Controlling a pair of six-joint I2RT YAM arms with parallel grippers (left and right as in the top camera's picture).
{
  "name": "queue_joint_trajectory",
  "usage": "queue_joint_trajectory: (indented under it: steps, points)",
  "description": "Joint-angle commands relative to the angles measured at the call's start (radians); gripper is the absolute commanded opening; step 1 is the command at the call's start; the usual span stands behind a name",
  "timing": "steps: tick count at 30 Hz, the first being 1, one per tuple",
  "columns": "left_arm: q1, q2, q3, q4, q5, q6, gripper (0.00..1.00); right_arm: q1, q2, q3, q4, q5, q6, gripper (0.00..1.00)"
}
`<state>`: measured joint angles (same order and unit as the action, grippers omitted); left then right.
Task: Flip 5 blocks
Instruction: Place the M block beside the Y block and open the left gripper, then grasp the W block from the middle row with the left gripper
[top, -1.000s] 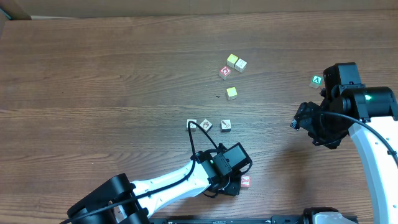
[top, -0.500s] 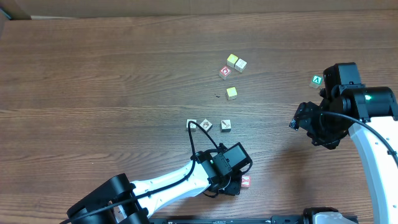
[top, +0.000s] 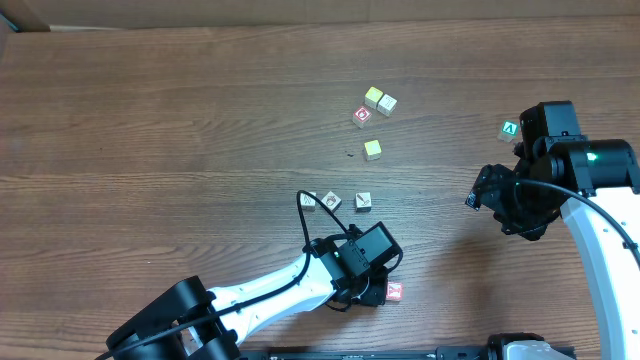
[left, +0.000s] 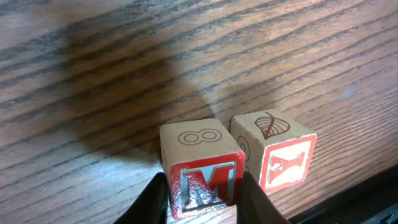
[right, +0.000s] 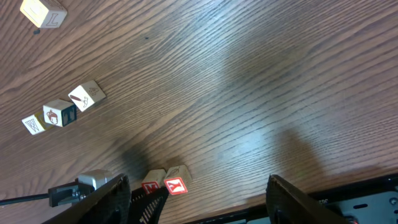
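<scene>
My left gripper (left: 202, 200) is shut on a block (left: 200, 172) with a red "M" face and a pale top, near the table's front edge. Right beside it stands a block (left: 280, 154) with a red "Y" face and a leaf print on top. From overhead the left gripper (top: 372, 287) covers the M block, and the Y block (top: 395, 291) shows to its right. Three more blocks (top: 331, 201) sit in a row mid-table. My right gripper (right: 199, 208) hangs open and empty above the table at the right (top: 505, 205).
Three yellow and cream cubes (top: 379, 100) and a red-ring cube (top: 361, 116) lie at the back centre. A green "A" cube (top: 509, 129) sits beside the right arm. The table's front edge (left: 348, 193) runs just past the M and Y blocks.
The left wrist has shifted slightly up and left in the overhead view, still gripping the M block. The right arm has not moved.
</scene>
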<state>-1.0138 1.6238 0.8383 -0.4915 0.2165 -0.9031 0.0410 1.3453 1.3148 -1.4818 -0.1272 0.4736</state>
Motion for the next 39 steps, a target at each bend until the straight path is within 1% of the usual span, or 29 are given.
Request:
queue_joint_trajectory:
  steps: [1, 2, 6, 7, 13, 15, 19, 21, 23, 24, 26, 27, 29, 30, 33, 35, 37, 39]
  points:
    - [0.007, 0.001, -0.003, 0.004, -0.013, 0.018, 0.25, -0.004, -0.021, 0.029, 0.003, -0.006, -0.004, 0.71]
    - [0.007, 0.001, -0.003, 0.004, -0.013, 0.022, 0.38, -0.004, -0.021, 0.029, 0.003, -0.006, -0.004, 0.71]
    - [0.008, 0.001, -0.003, 0.003, -0.014, 0.026, 0.55, -0.004, -0.021, 0.029, 0.002, -0.006, -0.004, 0.71]
    - [0.008, 0.000, -0.003, 0.003, -0.014, 0.026, 0.57, -0.004, -0.021, 0.029, 0.002, -0.006, -0.004, 0.71]
    - [0.008, -0.026, -0.002, 0.001, -0.024, 0.035, 0.54, -0.004, -0.021, 0.029, -0.001, -0.006, -0.004, 0.71]
    - [0.009, -0.040, -0.002, -0.003, -0.035, 0.034, 0.49, -0.004, -0.021, 0.029, -0.002, -0.006, -0.004, 0.71]
    - [0.021, -0.077, -0.002, -0.021, -0.051, 0.032, 0.42, -0.004, -0.021, 0.029, -0.002, -0.006, -0.004, 0.71]
    - [0.032, -0.104, -0.002, -0.033, -0.064, 0.037, 0.43, -0.004, -0.021, 0.029, -0.002, -0.006, -0.004, 0.71]
    - [0.042, -0.143, -0.001, -0.045, -0.071, 0.054, 0.49, -0.004, -0.021, 0.029, -0.002, -0.006, -0.004, 0.71]
    - [0.047, -0.160, 0.000, -0.058, -0.087, 0.055, 0.49, -0.004, -0.021, 0.029, -0.002, -0.006, -0.004, 0.71]
    - [0.064, -0.184, 0.002, -0.093, -0.135, 0.055, 0.45, -0.004, -0.021, 0.029, -0.002, -0.006, -0.004, 0.71]
    - [0.079, -0.192, 0.002, -0.109, -0.162, 0.056, 0.49, -0.003, -0.021, 0.029, -0.002, -0.006, -0.005, 0.71]
    - [0.131, -0.193, 0.003, -0.126, -0.179, 0.102, 0.64, -0.003, -0.021, 0.029, -0.002, -0.006, -0.008, 0.71]
    - [0.165, -0.190, 0.005, -0.125, -0.170, 0.146, 0.71, -0.003, -0.021, 0.029, -0.002, -0.006, -0.011, 0.71]
    - [0.283, -0.174, 0.030, -0.149, -0.133, 0.260, 0.73, -0.003, -0.021, 0.029, -0.002, -0.006, -0.011, 0.71]
    - [0.371, -0.151, 0.074, -0.184, -0.112, 0.311, 0.75, -0.003, -0.021, 0.029, -0.002, -0.006, -0.011, 0.71]
    - [0.442, -0.116, 0.134, -0.224, -0.111, 0.361, 0.76, -0.003, -0.021, 0.029, -0.002, -0.006, -0.011, 0.71]
    - [0.500, -0.068, 0.209, -0.262, -0.111, 0.435, 0.74, -0.003, -0.021, 0.029, -0.002, -0.006, -0.011, 0.71]
